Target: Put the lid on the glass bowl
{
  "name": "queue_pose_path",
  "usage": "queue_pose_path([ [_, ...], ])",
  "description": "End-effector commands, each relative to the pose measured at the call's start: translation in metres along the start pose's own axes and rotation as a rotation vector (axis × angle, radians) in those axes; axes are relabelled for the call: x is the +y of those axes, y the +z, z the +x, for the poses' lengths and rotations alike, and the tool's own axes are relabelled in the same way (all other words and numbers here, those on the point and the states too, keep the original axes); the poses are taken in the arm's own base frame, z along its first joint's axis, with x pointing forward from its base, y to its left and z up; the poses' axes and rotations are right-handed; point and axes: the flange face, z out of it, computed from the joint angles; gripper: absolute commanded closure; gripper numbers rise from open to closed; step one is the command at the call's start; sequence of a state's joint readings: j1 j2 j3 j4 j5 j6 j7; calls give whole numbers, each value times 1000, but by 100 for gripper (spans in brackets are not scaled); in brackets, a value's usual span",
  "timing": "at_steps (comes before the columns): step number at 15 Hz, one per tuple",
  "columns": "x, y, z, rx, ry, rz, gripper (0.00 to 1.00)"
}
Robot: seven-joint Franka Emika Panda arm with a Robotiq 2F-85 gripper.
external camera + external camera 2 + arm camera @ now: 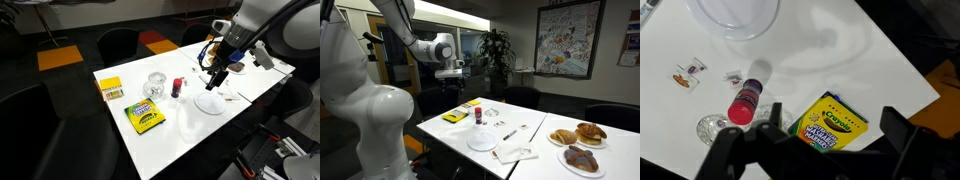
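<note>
The glass bowl [154,86] stands mid-table between a small yellow box and a red-capped bottle. It shows faintly in the other exterior view [492,111]. In the wrist view a clear glass piece [712,127] lies beside the bottle, partly hidden by a finger. I cannot tell the lid apart from the bowl in any view. My gripper [217,76] hangs open and empty well above the table, near the white plate; it also shows in an exterior view [450,72] and in the wrist view [815,150].
A yellow marker box [145,117] [830,122] lies near the table's front edge. There is a red-capped bottle [177,86] [744,103], a flat white plate [210,103] [737,15], a small yellow box [111,88], and plates of pastries [577,146]. Dark chairs surround the table.
</note>
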State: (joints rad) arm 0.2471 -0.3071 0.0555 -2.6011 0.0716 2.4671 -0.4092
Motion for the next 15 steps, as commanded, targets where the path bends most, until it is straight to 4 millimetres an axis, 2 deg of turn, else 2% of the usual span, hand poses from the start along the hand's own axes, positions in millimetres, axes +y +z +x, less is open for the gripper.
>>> queue_pose_path([
  [1, -2, -1, 1, 2, -1, -1, 0],
  [2, -4, -2, 1, 2, -1, -2, 0],
  [4, 9, 2, -4, -8, -55, 26, 0],
  [8, 26, 27, 4, 21, -302, 94, 0],
  [10, 29, 37, 14, 6, -413, 122, 0],
  [15, 31, 62, 66, -64, -675, 149, 0],
])
